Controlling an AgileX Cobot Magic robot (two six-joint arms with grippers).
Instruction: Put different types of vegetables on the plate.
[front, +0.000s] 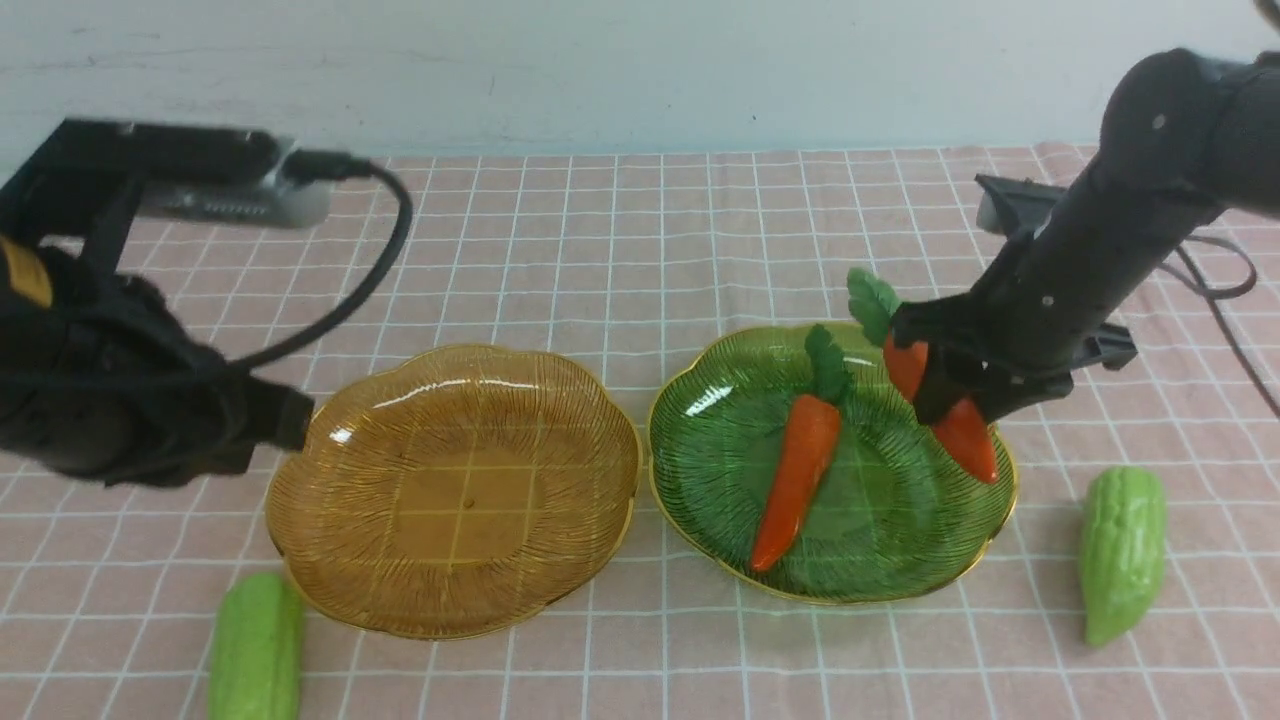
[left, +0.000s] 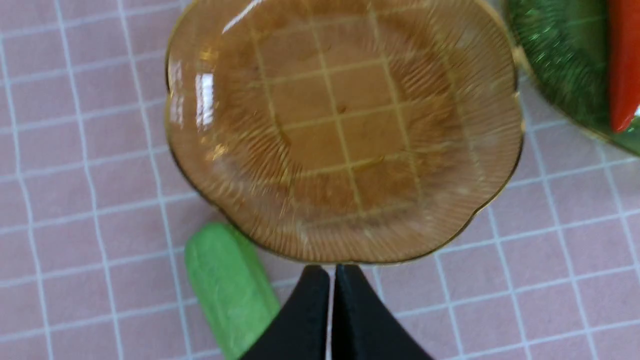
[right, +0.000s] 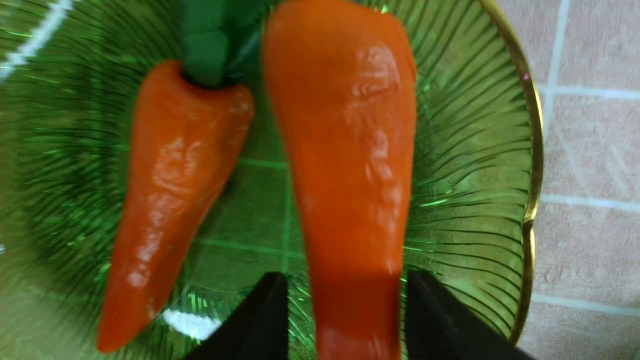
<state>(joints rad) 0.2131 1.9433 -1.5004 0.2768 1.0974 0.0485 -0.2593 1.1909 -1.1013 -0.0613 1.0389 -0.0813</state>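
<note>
My right hand (right: 347, 287) is open around a carrot (right: 350, 150) by the green plate's (front: 700, 500) right rim; my left hand (left: 332, 272) is closed.

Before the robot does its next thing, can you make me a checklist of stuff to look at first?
1. First carrot lying on the green plate: ok.
2. Second carrot over the green plate, not past its edge: ok.
3. Second carrot let go and resting on the plate: not ok, it is up at the right hand.
4. Left hand shut, with nothing in it: ok.
5. Both green gourds on a plate: not ok, one is on the table to the right and one is beside the amber plate.
6. Right hand's grip loose or tight: loose, it is opening.
</note>
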